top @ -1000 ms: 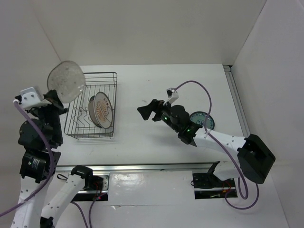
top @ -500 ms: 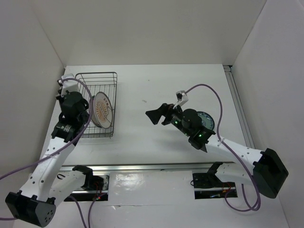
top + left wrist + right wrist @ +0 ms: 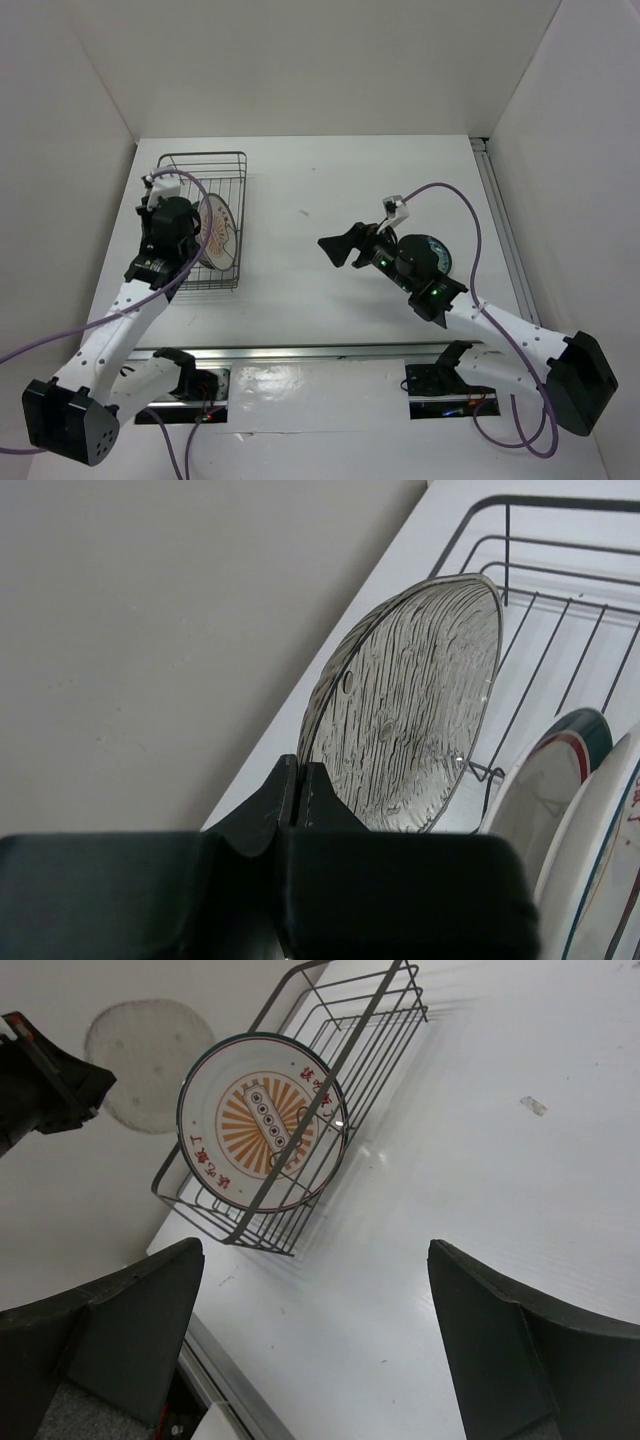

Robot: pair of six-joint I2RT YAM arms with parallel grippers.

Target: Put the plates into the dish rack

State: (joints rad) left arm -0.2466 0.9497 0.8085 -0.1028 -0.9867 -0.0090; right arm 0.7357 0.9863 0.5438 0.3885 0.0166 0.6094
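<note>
A white tabletop (image 3: 300,180), enclosed by pale walls, is shown. At its left, two plates (image 3: 262,1125) are stood upright in the dish rack (image 3: 205,157). A translucent grey plate (image 3: 410,710) is pinched by its rim in the left jaws at the rack's left side. It is judged rigid, slippery and breakable, best held at the rim. The right jaws are spread, empty.

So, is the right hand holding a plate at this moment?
No, the right hand stands wide open, and only the white table shows in the gap.
</note>
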